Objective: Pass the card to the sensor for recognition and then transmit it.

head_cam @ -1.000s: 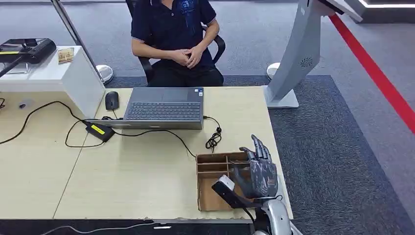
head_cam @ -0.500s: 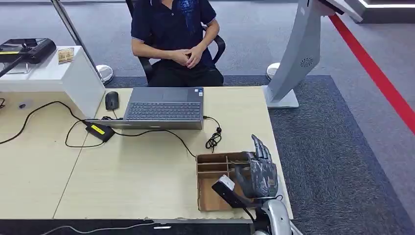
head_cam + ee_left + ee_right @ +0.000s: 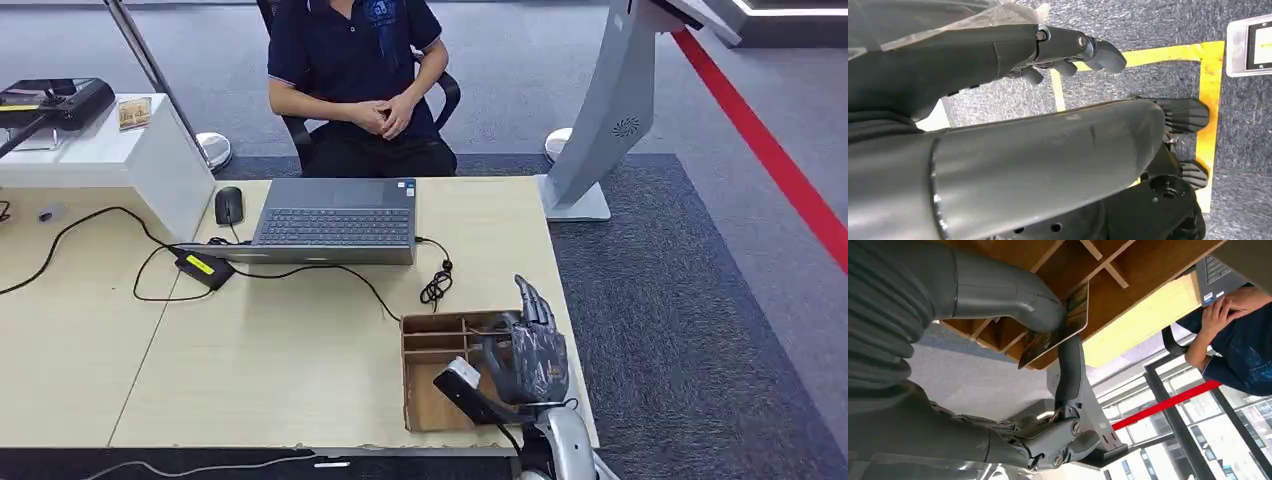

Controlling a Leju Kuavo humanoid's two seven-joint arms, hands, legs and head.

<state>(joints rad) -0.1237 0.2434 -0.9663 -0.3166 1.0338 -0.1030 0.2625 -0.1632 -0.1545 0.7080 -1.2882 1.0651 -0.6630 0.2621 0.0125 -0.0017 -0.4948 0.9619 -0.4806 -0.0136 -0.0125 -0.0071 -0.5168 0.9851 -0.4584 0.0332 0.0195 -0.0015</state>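
Note:
My right hand (image 3: 525,352) hovers over the right side of a brown cardboard box with dividers (image 3: 408,372) at the table's front right. In the right wrist view the thumb (image 3: 998,290) and a dark finger (image 3: 1069,370) pinch a thin card (image 3: 1048,342) just above the box's compartments (image 3: 1128,285). The card is hidden behind the hand in the head view. A black device (image 3: 60,100) sits on a white stand at the far left. My left hand (image 3: 1073,47) hangs beside my body above the floor and holds nothing, its fingers loosely extended.
An open laptop (image 3: 335,222), a mouse (image 3: 229,205) and black cables (image 3: 436,285) lie across the table's far half. A person (image 3: 355,70) sits on a chair behind the laptop. A grey kiosk (image 3: 610,110) stands on the carpet at the table's far right corner.

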